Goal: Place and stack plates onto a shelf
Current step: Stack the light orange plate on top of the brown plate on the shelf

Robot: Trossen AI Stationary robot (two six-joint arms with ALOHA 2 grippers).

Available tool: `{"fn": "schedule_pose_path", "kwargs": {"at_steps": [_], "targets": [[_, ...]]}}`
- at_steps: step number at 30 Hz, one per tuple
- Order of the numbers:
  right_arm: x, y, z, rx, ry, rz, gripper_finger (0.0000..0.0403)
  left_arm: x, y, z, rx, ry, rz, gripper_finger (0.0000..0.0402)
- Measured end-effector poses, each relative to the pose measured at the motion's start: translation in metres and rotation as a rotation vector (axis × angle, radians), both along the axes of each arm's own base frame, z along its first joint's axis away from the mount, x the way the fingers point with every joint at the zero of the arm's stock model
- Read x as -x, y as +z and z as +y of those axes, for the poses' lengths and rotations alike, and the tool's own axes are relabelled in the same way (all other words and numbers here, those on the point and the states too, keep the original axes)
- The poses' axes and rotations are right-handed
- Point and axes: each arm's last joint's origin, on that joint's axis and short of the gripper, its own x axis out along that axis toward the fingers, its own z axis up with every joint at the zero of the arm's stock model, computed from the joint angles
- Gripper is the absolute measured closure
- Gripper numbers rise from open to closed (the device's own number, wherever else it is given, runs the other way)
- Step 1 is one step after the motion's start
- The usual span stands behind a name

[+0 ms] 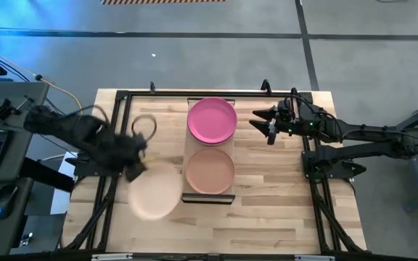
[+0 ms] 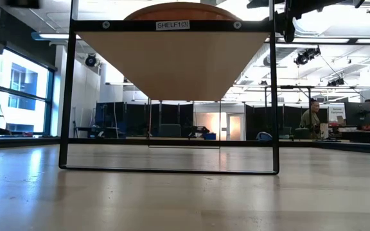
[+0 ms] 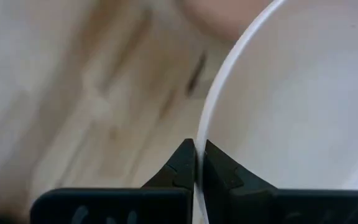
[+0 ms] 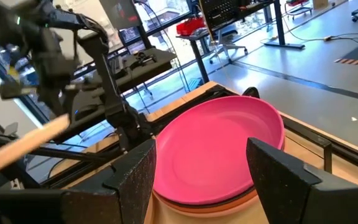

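Observation:
The shelf (image 1: 185, 148) stands in the middle of the table on a dark frame (image 2: 65, 96). On its far half, a magenta plate (image 1: 211, 119) tops a small stack, and an orange-toned rim (image 4: 229, 204) shows below it. A peach-tan plate (image 1: 210, 171) lies on the near half. My left gripper (image 1: 136, 165) is left of the shelf, shut on a cream plate (image 1: 154, 191). My right gripper (image 1: 267, 127) hovers open just right of the magenta plate (image 4: 216, 149), its fingers spread before it. The other plates are hidden or out of view. My left gripper pinches the cream plate's rim (image 3: 201, 134) between its two fingers (image 3: 182, 165), one on each face of the plate. It comes from the table's left side. The plate (image 4: 23, 146) is lifted clear of the table and tilted.
The shelf's dark frame carries a label (image 2: 172, 25). Black rails (image 1: 107, 181) run along the tabletop's sides. Bare tabletop (image 1: 274, 196) lies right of and in front of the shelf. People sit at desks (image 2: 313, 119) far behind the table.

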Motion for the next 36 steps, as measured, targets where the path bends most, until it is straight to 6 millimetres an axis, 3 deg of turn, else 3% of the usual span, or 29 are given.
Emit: {"fn": "schedule_pose_path", "kwargs": {"at_steps": [7, 12, 16, 22, 36], "targets": [[0.0, 0.0, 0.0, 0.0, 0.0, -0.002, 0.0171, -0.064, 0.029, 0.043, -0.126, 0.108, -0.137, 0.0401], [0.0, 0.0, 0.0, 0.0, 0.0, -0.002, 0.0171, -0.116, 0.02, 0.067, -0.232, 0.05, -0.067, 0.0401], [0.0, 0.0, 0.0, -0.001, 0.0, 0.001, 0.0171, -0.145, 0.007, 0.073, -0.254, 0.018, -0.012, 0.0401], [0.0, 0.0, 0.0, -0.001, 0.0, 0.002, 0.0171, -0.162, -0.004, 0.067, -0.247, -0.003, 0.021, 0.0401], [0.0, -0.003, 0.0, -0.004, 0.0, 0.026, 0.0171, -0.174, -0.018, 0.041, -0.285, 0.028, 0.063, 0.0397]]}}
